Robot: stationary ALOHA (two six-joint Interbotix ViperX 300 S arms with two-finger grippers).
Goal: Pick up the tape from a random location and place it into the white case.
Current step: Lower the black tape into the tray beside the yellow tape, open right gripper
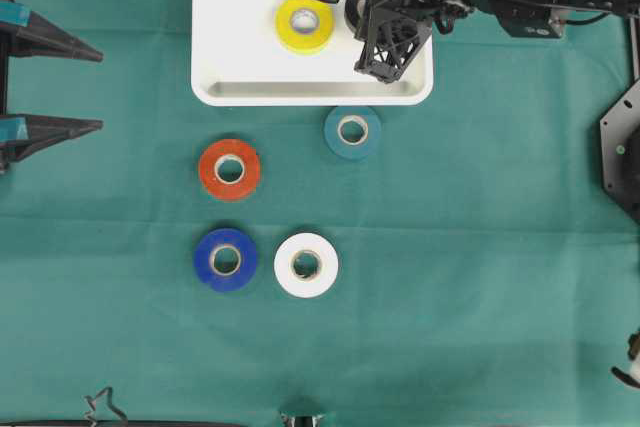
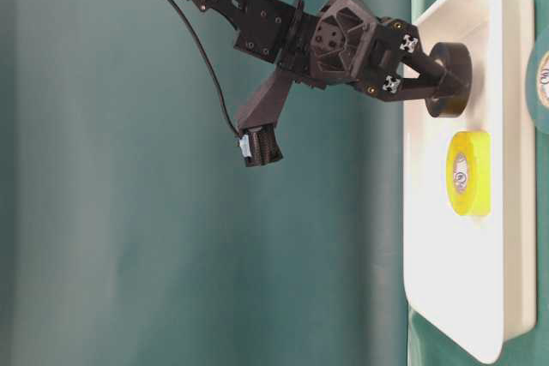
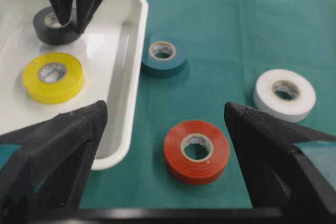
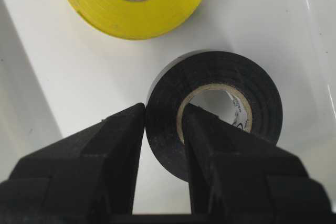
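The white case (image 1: pixel 215 67) sits at the far edge of the green desk (image 1: pixel 480 277) and holds a yellow tape roll (image 1: pixel 304 23) lying flat near its middle. Beside it, over the case floor, the right claw (image 4: pixel 164 124) is clamped on a black tape roll (image 4: pixel 247 85), one finger outside the wall and one through the core. The left claw (image 3: pixel 165 140) hangs spread wide and empty at the desk's left side. Outside the rim lie a teal roll (image 1: pixel 352 132), just beside the case's near edge, then red (image 1: pixel 229 169), blue (image 1: pixel 225 259) and white (image 1: pixel 306 265) rolls, apart from one another.
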